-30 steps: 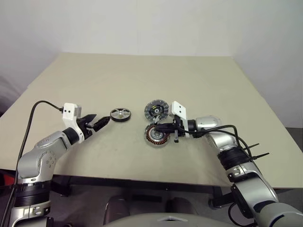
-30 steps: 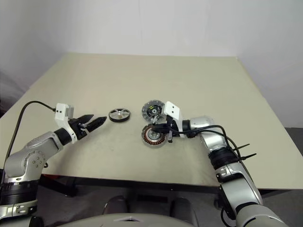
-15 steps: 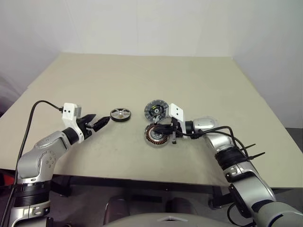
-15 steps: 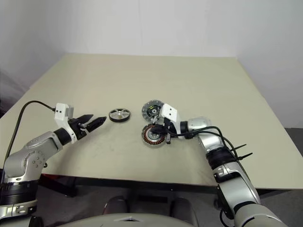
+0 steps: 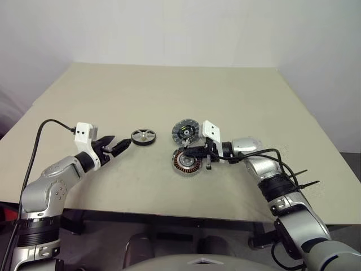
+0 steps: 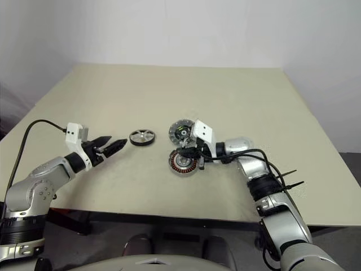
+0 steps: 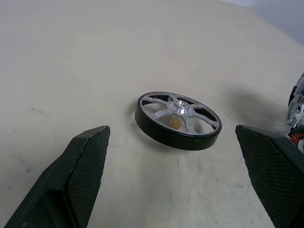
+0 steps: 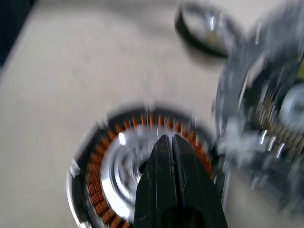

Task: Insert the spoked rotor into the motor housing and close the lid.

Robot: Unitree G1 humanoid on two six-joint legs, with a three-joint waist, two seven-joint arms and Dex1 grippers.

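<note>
The spoked rotor (image 5: 143,136), a silver wheel with a black rim, lies flat on the table. My left gripper (image 5: 117,146) is open just short of it; in the left wrist view the rotor (image 7: 178,119) sits between and beyond the two fingers (image 7: 80,175). The motor housing (image 5: 186,164), with its copper windings, lies at mid-table. My right gripper (image 5: 185,152) is shut with nothing in it, its tips (image 8: 167,140) over the housing's (image 8: 102,190) centre. The lid (image 5: 186,132), grey with green-yellow marks, sits right behind the housing.
The beige table (image 5: 169,90) stretches wide behind the parts, with its front edge close to both arms. A black cable (image 5: 39,141) trails from my left wrist, and others run along my right forearm (image 5: 276,161).
The right gripper has stayed shut over the housing with only a slight wobble. The left gripper and the three parts have held still.
</note>
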